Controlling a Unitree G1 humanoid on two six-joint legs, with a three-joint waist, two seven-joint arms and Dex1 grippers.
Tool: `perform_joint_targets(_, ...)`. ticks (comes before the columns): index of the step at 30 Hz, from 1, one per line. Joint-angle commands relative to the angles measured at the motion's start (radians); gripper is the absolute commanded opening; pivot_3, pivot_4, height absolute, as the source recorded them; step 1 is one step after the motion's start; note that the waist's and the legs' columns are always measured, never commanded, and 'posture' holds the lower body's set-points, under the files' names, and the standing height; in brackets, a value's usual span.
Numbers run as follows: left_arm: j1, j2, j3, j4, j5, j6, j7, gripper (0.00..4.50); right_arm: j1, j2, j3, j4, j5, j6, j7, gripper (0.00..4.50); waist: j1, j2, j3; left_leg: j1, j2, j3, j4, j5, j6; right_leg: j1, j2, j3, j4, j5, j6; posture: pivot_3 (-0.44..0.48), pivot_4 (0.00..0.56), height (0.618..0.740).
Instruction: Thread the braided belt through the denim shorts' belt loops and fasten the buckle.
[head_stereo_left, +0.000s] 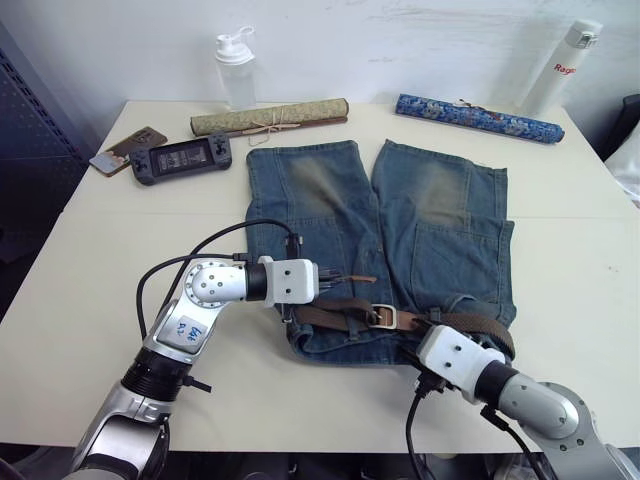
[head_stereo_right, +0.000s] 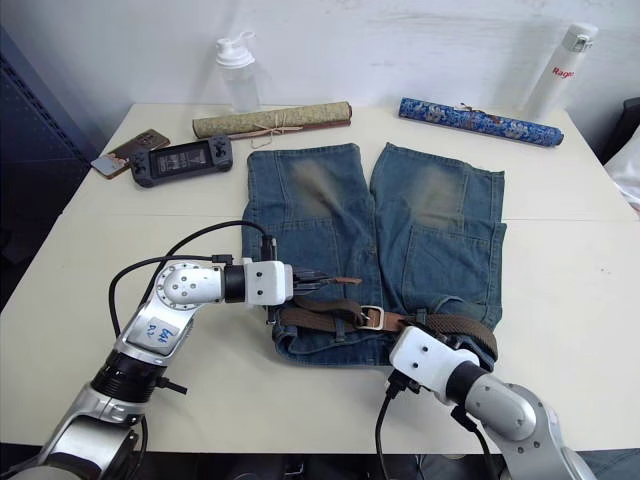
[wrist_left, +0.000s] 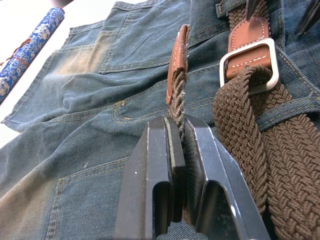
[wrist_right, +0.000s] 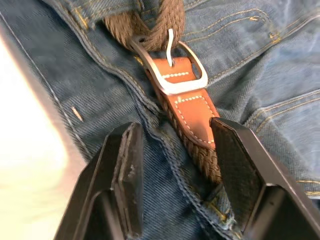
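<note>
A cream-white bench is set against a pale, scuffed wall. A dark perforated panel is seen at the bench's left side.

denim shorts faded blue, tan patches; braided belt brown; buckle silver

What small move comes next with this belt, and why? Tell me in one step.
Probably close the right gripper on the leather strap below the buckle to steady it. Its fingers stand open on either side of that strap, not touching it. The left gripper is already shut on the belt near its leather tip, and the prong isn't through the weave yet, so a steadied buckle would let the left arm pull the end snug.
</note>
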Motion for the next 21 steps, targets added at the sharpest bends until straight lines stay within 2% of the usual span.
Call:
perform_joint_targets(1,0.003,-0.001,0.004,-0.035,-0.018,0.002,0.010,0.00,0.003,0.008,0.040,0.017,-0.074,-0.068,-0.044,2.40,0.000,0.000,0.000,0.000,0.000,0.000,0.000,0.000,0.000,0.000,0.000,0.000,0.000,0.000,0.000,0.000,0.150,0.717)
perform_joint_targets(10,0.001,-0.003,0.005,-0.044,-0.028,0.016,0.007,0.00,-0.054,0.059,0.136,0.104,-0.248,-0.070,-0.108,2.40,-0.001,0.000,0.000,0.001,0.000,0.000,0.000,0.000,0.000,0.001,0.000,0.000,0.000,0.000,0.000,0.000,0.150,0.717)
perform_joint_targets(19,-0.004,-0.002,0.004,-0.040,-0.031,0.012,0.003,0.00,-0.053,0.123,0.128,0.112,-0.267,-0.028,-0.106,2.40,-0.001,0.000,0.000,0.002,0.000,0.000,0.000,0.000,0.000,0.001,0.000,0.001,0.001,0.000,0.000,0.000,0.150,0.717)
perform_joint_targets(20,-0.005,-0.002,0.004,-0.039,-0.032,0.011,0.002,0.00,-0.053,0.130,0.129,0.111,-0.264,-0.025,-0.103,2.03,-0.001,0.000,0.000,0.002,0.000,0.000,0.000,0.000,0.000,0.001,0.000,0.001,0.001,0.000,0.000,0.000,0.150,0.717)
perform_joint_targets(21,-0.005,-0.002,0.004,-0.038,-0.032,0.010,0.002,0.00,-0.051,0.136,0.129,0.110,-0.258,-0.021,-0.100,1.91,-0.001,0.000,0.000,0.002,0.000,0.000,0.000,0.000,0.000,0.001,0.000,0.001,0.001,0.000,0.000,0.000,0.150,0.717)
